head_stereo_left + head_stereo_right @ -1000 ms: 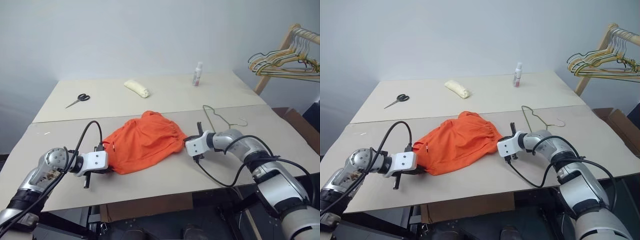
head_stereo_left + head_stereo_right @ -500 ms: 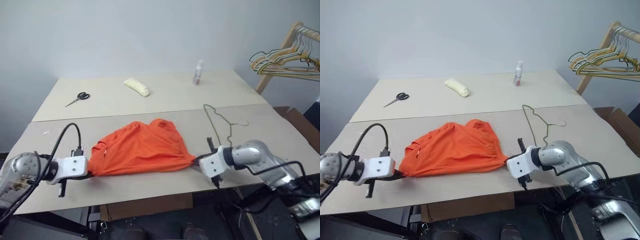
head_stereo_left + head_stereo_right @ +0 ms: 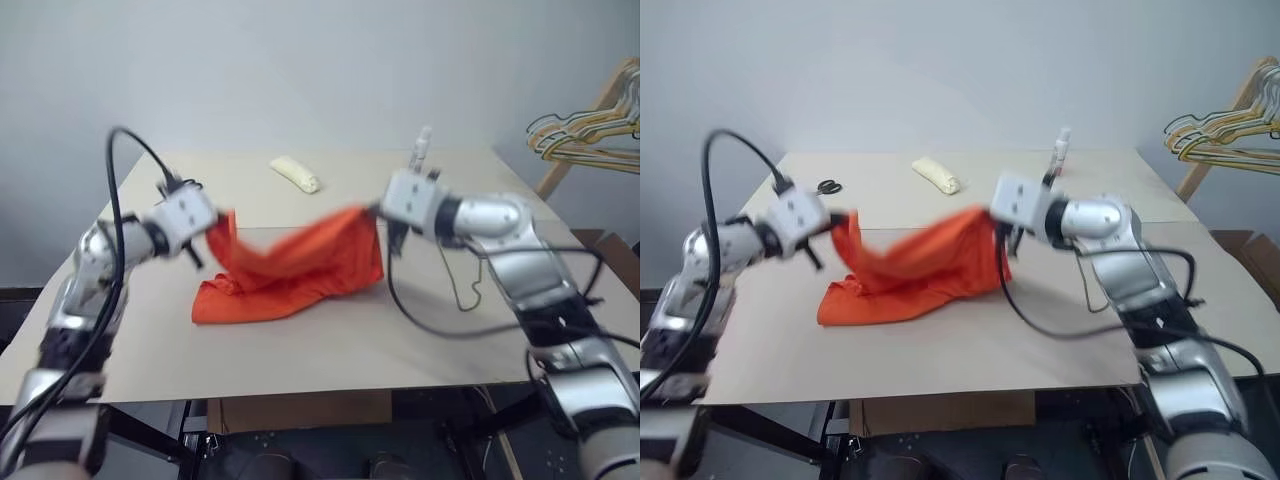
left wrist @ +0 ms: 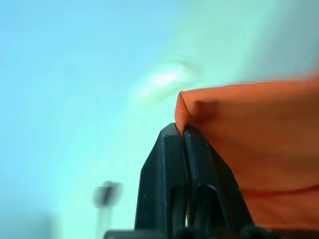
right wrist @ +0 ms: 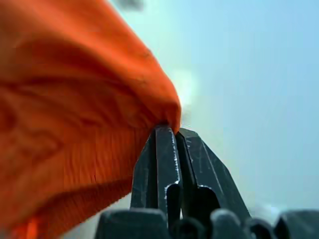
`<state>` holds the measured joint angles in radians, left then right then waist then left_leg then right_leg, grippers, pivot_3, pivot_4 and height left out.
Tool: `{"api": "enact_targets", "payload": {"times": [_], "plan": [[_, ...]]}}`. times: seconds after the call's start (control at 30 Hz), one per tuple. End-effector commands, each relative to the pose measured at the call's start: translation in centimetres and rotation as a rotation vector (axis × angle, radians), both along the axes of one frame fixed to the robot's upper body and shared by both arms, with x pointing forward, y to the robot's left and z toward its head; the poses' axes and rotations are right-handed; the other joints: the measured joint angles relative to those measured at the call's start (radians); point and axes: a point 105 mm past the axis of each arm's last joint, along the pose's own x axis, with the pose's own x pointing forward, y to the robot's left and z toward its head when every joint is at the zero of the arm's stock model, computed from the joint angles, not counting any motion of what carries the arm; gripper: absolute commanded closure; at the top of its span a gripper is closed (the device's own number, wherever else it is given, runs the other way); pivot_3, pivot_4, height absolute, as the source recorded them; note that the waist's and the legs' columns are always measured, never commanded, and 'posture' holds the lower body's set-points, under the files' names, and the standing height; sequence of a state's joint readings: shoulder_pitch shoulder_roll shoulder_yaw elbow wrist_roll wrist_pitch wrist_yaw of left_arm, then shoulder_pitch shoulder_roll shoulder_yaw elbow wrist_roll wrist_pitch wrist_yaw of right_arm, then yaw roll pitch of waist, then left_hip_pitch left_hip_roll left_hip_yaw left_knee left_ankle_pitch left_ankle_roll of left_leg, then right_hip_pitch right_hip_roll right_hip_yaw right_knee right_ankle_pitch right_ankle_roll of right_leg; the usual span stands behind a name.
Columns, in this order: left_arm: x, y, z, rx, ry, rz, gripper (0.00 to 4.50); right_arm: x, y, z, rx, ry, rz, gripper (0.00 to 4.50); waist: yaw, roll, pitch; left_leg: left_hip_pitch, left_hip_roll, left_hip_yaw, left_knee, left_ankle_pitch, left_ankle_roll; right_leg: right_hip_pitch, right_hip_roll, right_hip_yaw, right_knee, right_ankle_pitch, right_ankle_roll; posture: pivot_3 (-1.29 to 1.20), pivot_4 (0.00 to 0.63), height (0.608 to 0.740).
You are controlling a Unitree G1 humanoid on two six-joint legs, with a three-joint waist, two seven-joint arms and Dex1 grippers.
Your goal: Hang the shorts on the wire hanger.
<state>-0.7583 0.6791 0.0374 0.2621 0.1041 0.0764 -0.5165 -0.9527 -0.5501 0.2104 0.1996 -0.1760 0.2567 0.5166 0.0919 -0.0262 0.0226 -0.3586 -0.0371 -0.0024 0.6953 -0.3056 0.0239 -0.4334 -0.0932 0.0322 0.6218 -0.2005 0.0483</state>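
Both arms raised above the table and spread apart, forearms silver with black cables looping off the wrists. Left gripper (image 4: pixel 183 130) at the left, white wrist block tilted, its two black fingers (image 4: pixel 164 164) pressed flat together, pinching one corner of the bright orange cloth shorts (image 3: pixel 300 265). Right gripper (image 5: pixel 172 130) at the right, reaching in toward the left from a bent elbow, pointing roughly level, black fingers (image 5: pixel 199 159) likewise clamped tight on the opposite corner of the cloth. Both wrists at about the same height, the cloth sagging between them, its lower part resting on the table.
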Motion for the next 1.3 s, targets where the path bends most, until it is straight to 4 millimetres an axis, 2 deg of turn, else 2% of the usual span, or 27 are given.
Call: {"api": "enact_targets", "payload": {"times": [0.03,0.1,0.13,0.2,0.27,0.37,0.4,0.43,0.5,0.57,0.63,0.73,0.8,0.97,1.1,1.3], "plan": [[-2.1,3.7,9.6,-0.216,-0.455,0.185,4.49,-0.6,-3.6,8.9,0.183,-0.469,-0.208,4.5,-0.008,-0.002,-0.001,-0.004,0.0,0.002,0.0,0.0,-0.001,-0.008,-0.001,-0.001,0.005,0.0,0.0,0.12,0.0,0.74],[-4.4,4.4,12.5,-0.33,-0.613,0.126,4.49,-1.7,-4.3,10.9,0.253,-0.598,-0.225,4.5,-0.027,-0.003,-0.003,-0.012,-0.001,0.001,-0.003,0.0,-0.001,-0.02,-0.002,-0.004,0.005,0.0,0.0,0.12,0.0,0.74],[-5.5,4.5,13.1,-0.337,-0.669,0.086,4.49,-2.4,-4.4,11.5,0.26,-0.667,-0.228,4.5,-0.041,-0.003,-0.004,-0.012,-0.001,0.002,-0.005,0.0,-0.001,-0.022,-0.004,-0.005,0.006,0.0,0.0,0.12,0.0,0.74],[-6.4,4.7,12.7,-0.295,-0.657,0.045,4.49,-2.8,-4.2,11.1,0.23,-0.701,-0.21,4.5,-0.06,-0.003,-0.004,-0.012,-0.002,0.001,-0.01,0.0,-0.001,-0.023,-0.005,-0.009,0.003,0.0,0.0,0.13,0.0,0.74],[-6.6,4.4,10.8,-0.22,-0.588,0.003,4.49,-2.7,-3.6,9.3,0.188,-0.663,-0.163,4.5,-0.082,-0.003,-0.006,-0.012,-0.003,0.002,-0.011,0.0,-0.001,-0.022,-0.006,-0.009,0.002,0.0,0.0,0.14,0.0,0.74],[-7.0,4.1,7.5,-0.24,-0.424,-0.096,4.49,-3.0,-1.8,4.4,-0.003,-0.555,-0.027,4.5,-0.095,-0.003,-0.006,-0.01,-0.001,0.005,-0.01,0.001,0.0,-0.017,-0.005,-0.01,-0.002,0.0,0.0,0.16,0.0,0.74],[-7.4,3.5,5.9,-0.234,-0.32,-0.162,4.49,-3.2,-1.1,2.1,-0.074,-0.465,0.042,4.5,-0.1,-0.003,-0.006,-0.01,0.0,0.005,-0.008,0.002,0.0,-0.014,-0.005,-0.01,-0.003,0.0,-0.001,0.16,0.0,0.74],[-8.2,2.8,4.0,-0.219,-0.199,-0.244,4.49,-3.7,-0.6,-0.6,-0.157,-0.361,0.12,4.5,-0.105,-0.002,-0.006,-0.009,0.001,0.005,-0.007,0.002,0.001,-0.011,-0.004,-0.01,-0.004,0.001,-0.002,0.16,0.0,0.74],[-10.5,1.5,-1.0,-0.141,0.107,-0.39,4.49,-5.5,-0.4,-7.1,-0.373,-0.128,0.266,4.5,-0.11,-0.001,-0.005,-0.005,0.004,0.004,-0.003,0.0,0.004,-0.005,-0.002,-0.01,-0.002,0.001,-0.002,0.16,0.0,0.74],[-13.5,0.8,-5.8,-0.033,0.403,-0.5,4.49,-7.1,-1.0,-11.7,-0.509,0.023,0.35,4.5,-0.107,0.0,-0.003,0.001,0.005,0.005,-0.001,-0.007,0.016,0.002,-0.002,-0.01,-0.002,0.001,-0.002,0.16,0.0,0.74],[-16.2,1.0,-9.8,0.044,0.661,-0.547,4.49,-8.4,-1.0,-14.8,-0.566,0.12,0.412,4.5,-0.103,0.002,-0.001,0.008,0.009,0.007,-0.001,-0.009,0.02,0.011,-0.001,-0.01,-0.009,0.0,-0.002,0.15,0.0,0.74],[-18.2,2.0,-13.9,0.134,0.877,-0.526,4.49,-10.2,-0.8,-17.5,-0.623,0.222,0.501,4.5,-0.085,0.006,0.003,0.019,0.01,0.008,-0.001,-0.01,0.021,0.021,-0.001,-0.01,-0.009,0.0,-0.002,0.16,0.0,0.74],[-18.8,2.4,-15.6,0.183,0.958,-0.503,4.49,-11.1,-1.2,-18.6,-0.696,0.277,0.552,4.5,-0.072,0.007,0.004,0.029,0.012,0.008,-0.002,-0.01,0.021,0.032,0.001,-0.011,-0.01,-0.003,-0.005,0.15,0.0,0.74],[-21.1,2.5,-18.0,0.276,1.127,-0.52,4.49,-12.1,-2.2,-18.6,-0.778,0.364,0.589,4.5,-0.046,0.007,0.004,0.029,0.013,0.007,-0.002,-0.011,0.02,0.031,0.001,-0.013,-0.009,-0.004,-0.006,0.14,0.0,0.74],[-22.6,1.0,-17.7,0.222,1.16,-0.603,4.49,-12.9,-3.6,-18.1,-0.851,0.409,0.612,4.5,-0.043,0.007,0.004,0.023,0.013,0.006,-0.001,-0.011,0.02,0.027,0.001,-0.014,-0.01,-0.004,-0.006,0.14,0.0,0.74],[-22.8,2.4,-18.8,0.283,1.184,-0.537,4.49,-13.8,-3.1,-18.0,-0.823,0.413,0.666,4.5,-0.04,0.007,0.004,0.025,0.015,0.005,-0.001,-0.011,0.02,0.029,0.002,-0.016,-0.009,-0.005,-0.008,0.14,0.0,0.74]]}}
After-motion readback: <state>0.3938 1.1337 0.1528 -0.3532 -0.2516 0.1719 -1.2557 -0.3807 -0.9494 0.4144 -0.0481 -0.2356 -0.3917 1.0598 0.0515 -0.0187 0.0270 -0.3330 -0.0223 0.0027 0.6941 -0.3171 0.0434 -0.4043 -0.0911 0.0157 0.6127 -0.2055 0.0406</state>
